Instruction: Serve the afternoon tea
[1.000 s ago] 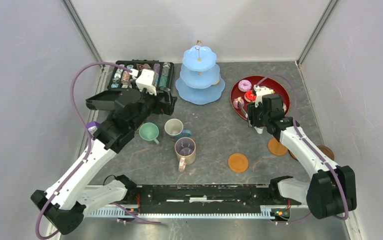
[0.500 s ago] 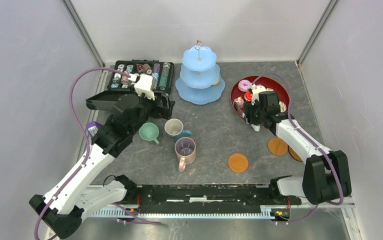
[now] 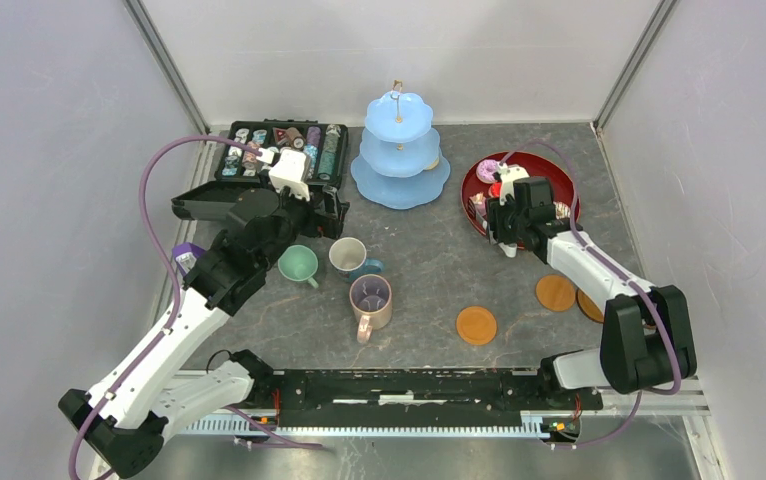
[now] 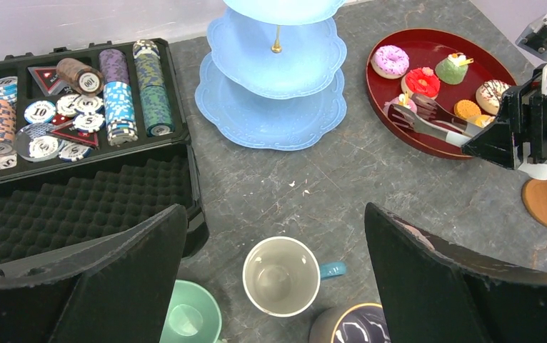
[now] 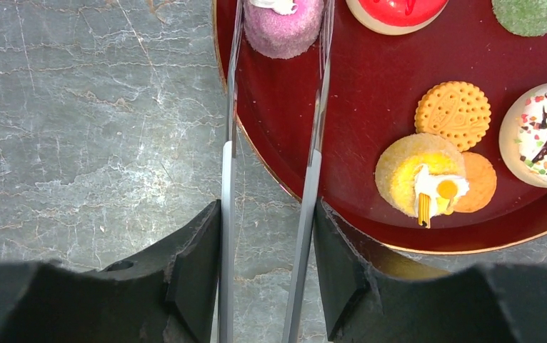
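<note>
My right gripper (image 5: 267,214) is shut on a pair of metal tongs (image 5: 317,128). The tong tips straddle a pink sugared pastry (image 5: 283,25) at the left edge of the red tray (image 5: 370,86), where a red pastry, biscuits and a sprinkled doughnut also lie. In the top view this gripper (image 3: 502,225) sits at the tray's near-left rim. My left gripper (image 4: 274,209) hangs open and empty above the white-and-blue mug (image 4: 281,275), with the mint mug (image 4: 188,314) and the pink-purple mug (image 4: 349,325) beside it. The pale-blue stand (image 3: 399,150) stands behind, its tiers bare in the left wrist view.
An open black case of poker chips (image 3: 279,150) lies at the back left, close under my left arm. Brown coasters (image 3: 476,325) (image 3: 555,292) lie on the grey table near my right arm. Walls close in the left, back and right sides.
My right gripper has shifted only slightly with the tongs, staying at the tray's near-left edge. The left gripper drifted slightly left early on, then held still.
</note>
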`<action>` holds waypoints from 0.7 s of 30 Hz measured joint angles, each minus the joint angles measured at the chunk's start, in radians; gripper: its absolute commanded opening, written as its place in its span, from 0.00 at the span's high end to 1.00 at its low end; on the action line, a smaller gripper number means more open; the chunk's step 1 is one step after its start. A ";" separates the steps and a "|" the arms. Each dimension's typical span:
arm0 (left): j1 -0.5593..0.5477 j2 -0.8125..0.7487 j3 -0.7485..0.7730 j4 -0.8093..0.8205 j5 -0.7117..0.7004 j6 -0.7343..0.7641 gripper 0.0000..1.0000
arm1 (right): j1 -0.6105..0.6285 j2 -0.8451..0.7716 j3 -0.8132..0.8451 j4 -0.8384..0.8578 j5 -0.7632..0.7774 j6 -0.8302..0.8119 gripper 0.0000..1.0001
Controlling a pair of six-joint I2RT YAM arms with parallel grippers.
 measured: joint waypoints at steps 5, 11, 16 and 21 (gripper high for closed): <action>0.000 0.000 -0.001 0.000 0.000 0.001 0.00 | 0.000 0.003 0.004 0.000 0.000 -0.001 0.66; 0.000 0.000 -0.004 0.000 0.001 0.001 0.00 | 0.000 -0.027 0.004 -0.013 0.014 -0.002 0.73; 0.000 -0.001 -0.006 0.001 0.001 0.001 0.00 | 0.000 -0.121 0.003 -0.016 0.041 -0.006 0.79; 0.000 -0.002 -0.010 0.000 0.002 0.001 0.00 | 0.001 -0.148 0.003 -0.015 0.020 -0.009 0.80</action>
